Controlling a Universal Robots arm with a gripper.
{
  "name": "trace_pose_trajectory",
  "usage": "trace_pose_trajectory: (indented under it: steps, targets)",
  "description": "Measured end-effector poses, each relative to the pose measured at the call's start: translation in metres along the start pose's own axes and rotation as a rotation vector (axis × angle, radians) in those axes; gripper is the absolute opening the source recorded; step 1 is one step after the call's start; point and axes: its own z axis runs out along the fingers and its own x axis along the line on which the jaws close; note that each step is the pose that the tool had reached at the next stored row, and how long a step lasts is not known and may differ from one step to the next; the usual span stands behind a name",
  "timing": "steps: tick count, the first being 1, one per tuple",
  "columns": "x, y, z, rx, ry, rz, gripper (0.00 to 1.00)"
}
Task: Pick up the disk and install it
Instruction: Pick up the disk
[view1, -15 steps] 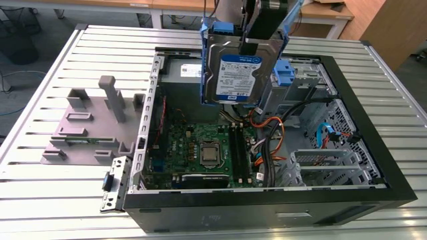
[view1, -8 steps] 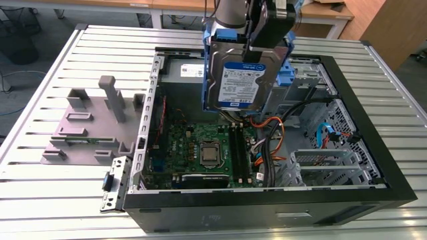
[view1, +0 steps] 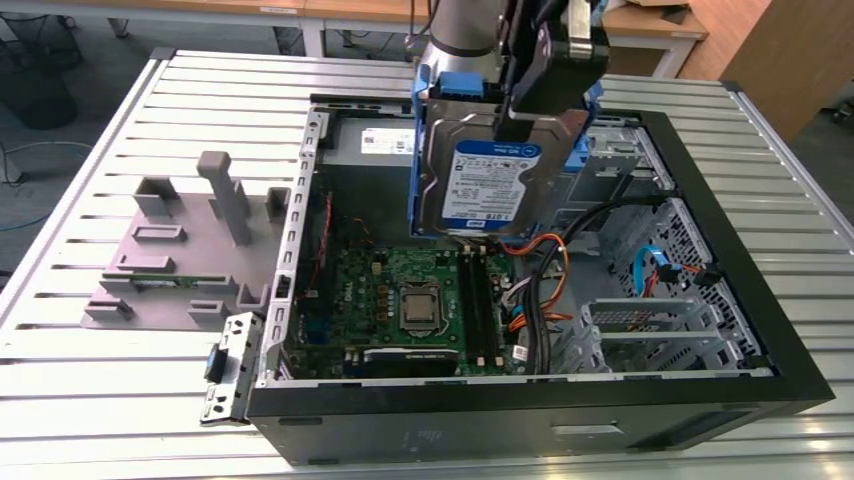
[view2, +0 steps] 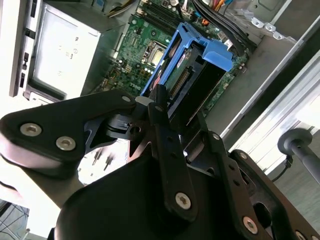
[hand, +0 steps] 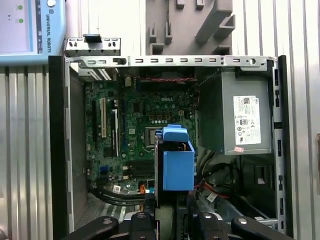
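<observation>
Hanging on edge above the open black computer case (view1: 534, 420), the silver hard disk in blue plastic carrier rails (view1: 487, 185) is clamped at its upper end by the black pincer (view1: 514, 120), which is closed on it. A slip in that narrow grip would likely drop it onto the green motherboard (view1: 414, 300) inside the case, and the orange and blue cables (view1: 523, 305) there could snag the rails. Counted: one disk, one pincer, one case, one motherboard, one grey power-supply box (view1: 380, 140) inside the case, and one grey plastic fixture (view1: 187, 250) beside the case on the slatted metal tabletop (view1: 107, 400).
</observation>
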Motion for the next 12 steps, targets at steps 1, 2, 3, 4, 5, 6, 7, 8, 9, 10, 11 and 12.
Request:
trace_pose_trajectory:
  steps: [1, 2, 3, 4, 5, 6, 7, 8, 9, 10, 11, 12]
  targets:
    - [0.0019, -0.0004, -0.0001, 0.0000, 0.0001, 0.000, 0.35]
    - [0.0039, -0.0010, -0.0003, 0.0000, 0.0001, 0.000, 0.35]
    - [0.0057, -0.0015, -0.0004, 0.0000, 0.0001, 0.000, 0.35]
    - [0.0075, -0.0021, -0.0005, 0.0000, 0.0001, 0.000, 0.35]
    - [0.0092, -0.0026, -0.0006, 0.0000, 0.0000, 0.000, 0.35]
    - [0.0112, -0.0029, -0.0008, 0.0000, 0.0001, 0.001, 0.35]
    - [0.0133, -0.0032, -0.0008, 0.0001, 0.0000, 0.001, 0.35]
    - [0.0155, -0.0035, -0.0010, 0.0001, 0.0001, 0.001, 0.35]
    - [0.0174, -0.0038, -0.0011, 0.0001, 0.0000, 0.001, 0.35]
    - [0.0190, -0.0040, -0.0011, 0.0001, 0.0000, 0.001, 0.35]
    - [0.0198, -0.0041, -0.0011, 0.0001, 0.0000, 0.001, 0.35]
    - [0.0203, -0.0041, -0.0012, 0.0001, 0.0000, 0.001, 0.35]
